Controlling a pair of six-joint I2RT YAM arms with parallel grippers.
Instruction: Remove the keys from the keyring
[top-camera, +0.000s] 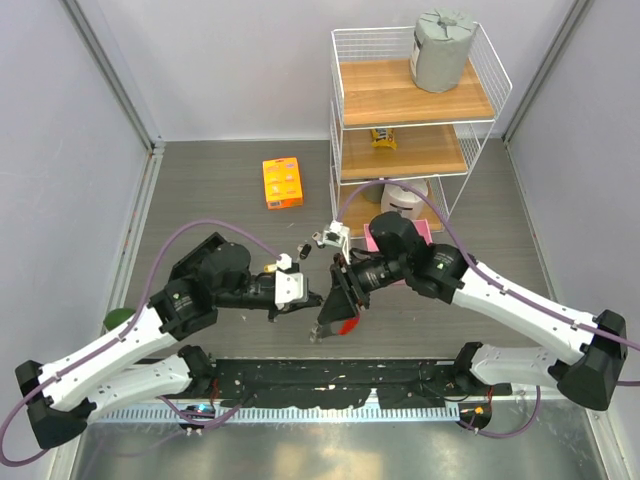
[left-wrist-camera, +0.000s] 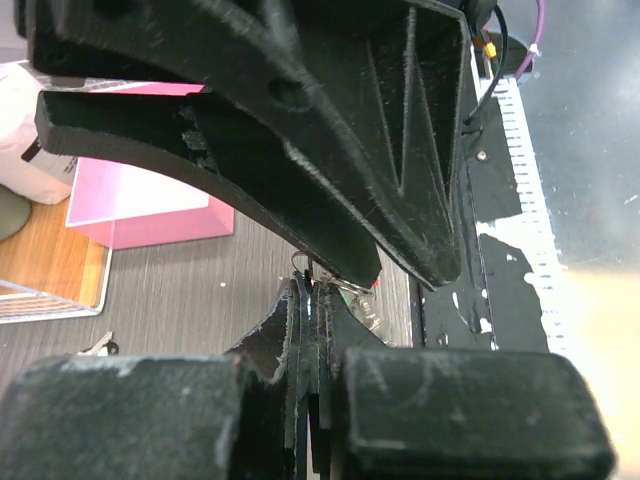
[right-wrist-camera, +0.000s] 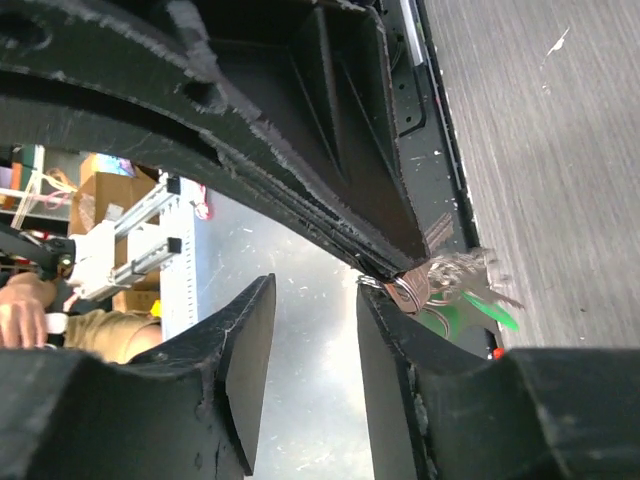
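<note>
No text, number or brand can be read in any view. The orange box (top-camera: 283, 182), at 11 o'clock on the table, carries pale printed marks too small to make out. The yellow packet (top-camera: 384, 138) on the wire rack's (top-camera: 337, 100) middle shelf, at 1 o'clock, shows dark print, equally illegible.

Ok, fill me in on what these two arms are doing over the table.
The left gripper is shut, pinching the keyring at its fingertips and holding the bunch above the table, near its front edge. The keys and a green tag hang from the ring. The right gripper sits close against it with its jaws apart, gripping nothing.
</note>
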